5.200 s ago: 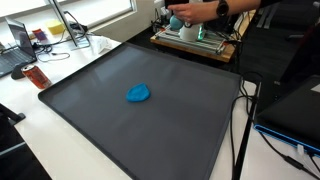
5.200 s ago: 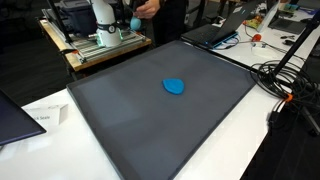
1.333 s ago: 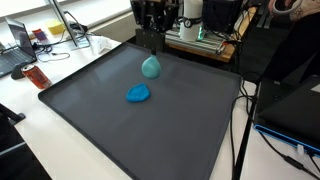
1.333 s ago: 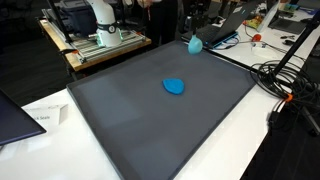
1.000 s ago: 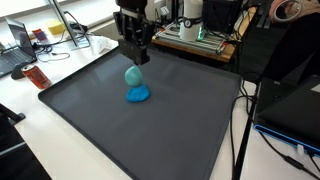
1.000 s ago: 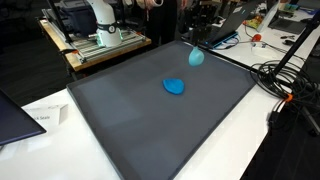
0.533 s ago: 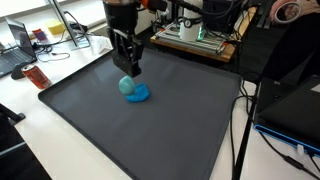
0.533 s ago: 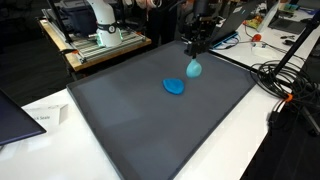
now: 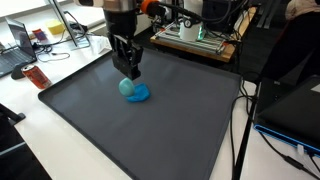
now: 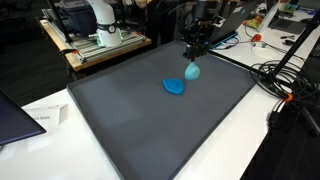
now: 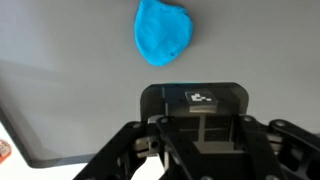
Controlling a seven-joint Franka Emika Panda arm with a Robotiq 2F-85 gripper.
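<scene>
A wide dark grey mat (image 9: 150, 130) (image 10: 150, 125) covers the table. A bright blue flat lump (image 9: 139, 95) (image 10: 175, 87) lies near its middle. My gripper (image 9: 128, 72) (image 10: 193, 55) points straight down over the mat and is shut on a teal rounded object (image 9: 127, 87) (image 10: 192, 72) that hangs from its fingertips. The teal object is well above the mat, higher than the blue lump; they do not touch. In the wrist view the blue lump (image 11: 163, 32) lies ahead of the gripper (image 11: 197, 125), whose dark body hides the held object.
A wooden stand with equipment (image 9: 195, 40) borders the mat's far edge. A laptop (image 9: 20, 45) and an orange can (image 9: 36, 76) sit beside the mat on the white table. Cables (image 10: 285, 75), another laptop (image 10: 15, 110) and a paper card (image 10: 45, 117) surround the mat.
The gripper has closed on the teal object and carried it down and inward but still well above the blue lump. In the last half second it has barely moved.
</scene>
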